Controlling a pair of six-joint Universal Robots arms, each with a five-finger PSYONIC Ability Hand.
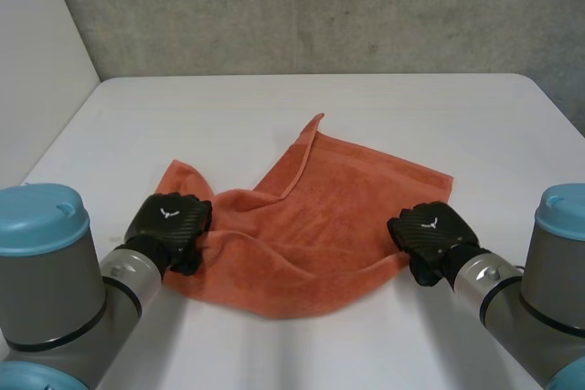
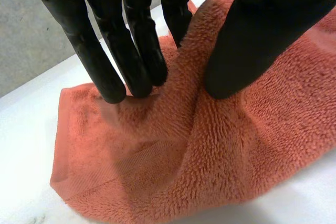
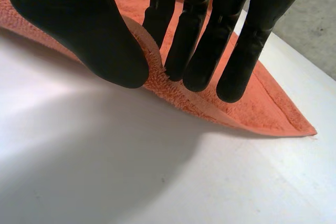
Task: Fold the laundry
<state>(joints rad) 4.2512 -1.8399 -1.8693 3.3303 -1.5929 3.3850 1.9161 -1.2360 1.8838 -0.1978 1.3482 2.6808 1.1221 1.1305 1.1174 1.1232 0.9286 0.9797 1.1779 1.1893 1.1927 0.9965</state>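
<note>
An orange towel (image 1: 320, 216) lies rumpled on the near middle of the white table (image 1: 274, 107), one flap turned over so that its corner points toward the far side. The left hand (image 1: 169, 219) is on the towel's left near edge; in its wrist view the straight fingers (image 2: 105, 51) and the thumb (image 2: 252, 40) press in from either side of a raised ridge of cloth (image 2: 236, 145), pinching it. The right hand (image 1: 428, 230) is at the right near edge; its fingers (image 3: 199, 35) lie on top and the thumb (image 3: 79, 24) underneath, the hem (image 3: 262, 108) caught between them and lifted off the table near the corner.
</note>
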